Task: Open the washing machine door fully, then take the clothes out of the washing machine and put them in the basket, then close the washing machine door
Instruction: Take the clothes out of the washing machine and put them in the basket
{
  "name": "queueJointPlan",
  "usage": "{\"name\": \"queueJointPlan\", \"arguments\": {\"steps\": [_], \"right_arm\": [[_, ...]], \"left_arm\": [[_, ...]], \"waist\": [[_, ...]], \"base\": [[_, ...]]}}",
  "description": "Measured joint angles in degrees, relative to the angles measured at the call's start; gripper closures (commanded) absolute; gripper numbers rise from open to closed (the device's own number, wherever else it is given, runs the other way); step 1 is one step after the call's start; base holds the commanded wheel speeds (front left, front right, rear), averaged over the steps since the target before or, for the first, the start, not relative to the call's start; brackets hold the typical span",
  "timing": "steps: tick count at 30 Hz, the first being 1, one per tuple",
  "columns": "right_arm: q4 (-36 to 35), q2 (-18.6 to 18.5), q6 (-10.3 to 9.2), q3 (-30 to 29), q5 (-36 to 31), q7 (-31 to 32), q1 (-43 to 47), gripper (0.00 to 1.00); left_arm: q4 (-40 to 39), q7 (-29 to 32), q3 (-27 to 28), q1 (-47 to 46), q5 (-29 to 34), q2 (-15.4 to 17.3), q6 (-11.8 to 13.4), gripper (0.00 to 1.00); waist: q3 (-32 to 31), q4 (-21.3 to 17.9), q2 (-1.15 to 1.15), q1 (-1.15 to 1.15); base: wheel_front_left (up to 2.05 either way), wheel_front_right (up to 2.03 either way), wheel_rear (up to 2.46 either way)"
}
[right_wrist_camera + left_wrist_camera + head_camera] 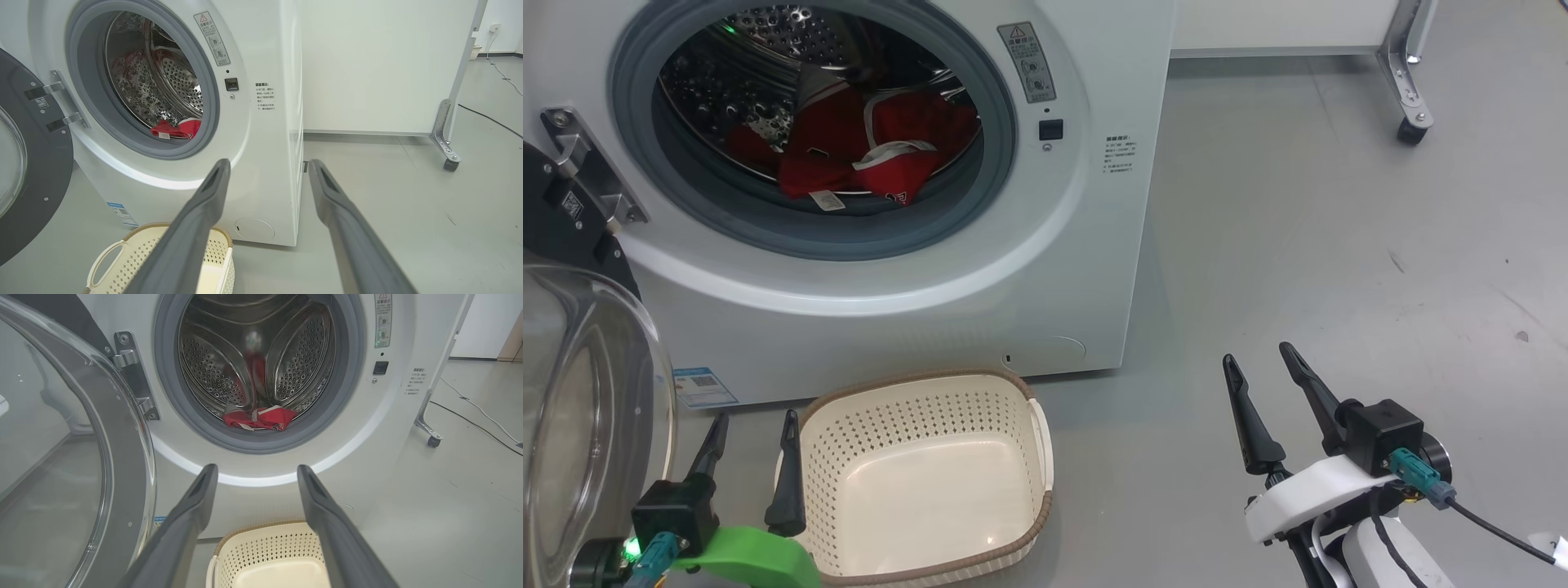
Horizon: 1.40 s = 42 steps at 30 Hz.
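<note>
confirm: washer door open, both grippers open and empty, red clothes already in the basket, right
No: the head view shows the red clothes in the washing machine's drum; the basket is empty. The door is open, and the left gripper and right gripper are open and empty.

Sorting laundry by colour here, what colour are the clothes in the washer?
The clothes are bright red with white trim, clearest in the head view.

Clothes (841, 155) in washing machine (915, 302); basket (915, 380) on floor (1298, 245) before it; door (572, 392) at left.
</note>
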Motion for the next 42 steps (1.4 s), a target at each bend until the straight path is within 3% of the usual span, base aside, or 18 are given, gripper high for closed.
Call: {"name": "queueJointPlan", "arguments": {"steps": [42], "right_arm": [[-0.6, 0.0, 0.0, -0.6, -0.6, 0.0, 0.0, 0.0]], "left_arm": [[0.1, 1.1, -0.8, 0.1, 0.1, -1.8, 0.2, 0.0]], "waist": [[1.4, 0.5, 0.0, 0.0]], "base": [[0.12, -0.12, 0.0]]}}
